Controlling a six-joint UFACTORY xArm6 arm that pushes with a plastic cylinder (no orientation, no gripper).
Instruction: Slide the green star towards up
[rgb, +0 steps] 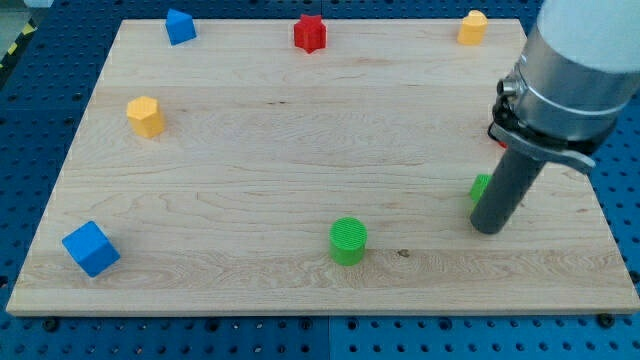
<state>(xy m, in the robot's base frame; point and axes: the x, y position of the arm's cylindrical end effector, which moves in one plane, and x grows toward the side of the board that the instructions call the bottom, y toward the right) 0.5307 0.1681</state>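
1. My tip (487, 228) is down on the board (300, 150) at the view's lower right. I have no pincer here, only a bare rod, and it holds nothing.
2. The green star (481, 186) is mostly hidden behind the rod; only a green sliver shows at the rod's left edge, so I can't confirm its shape.
3. A green cylinder (348, 241) sits well left of my tip, near the bottom edge.
4. Along the top: blue block (180, 26), red star (310, 33), yellow block (472, 28).
5. At left: yellow hexagon (145, 116), blue cube (91, 248).

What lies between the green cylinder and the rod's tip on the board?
Nothing: in the camera view, bare wood separates the green cylinder from my tip. The green star sits just behind the rod.
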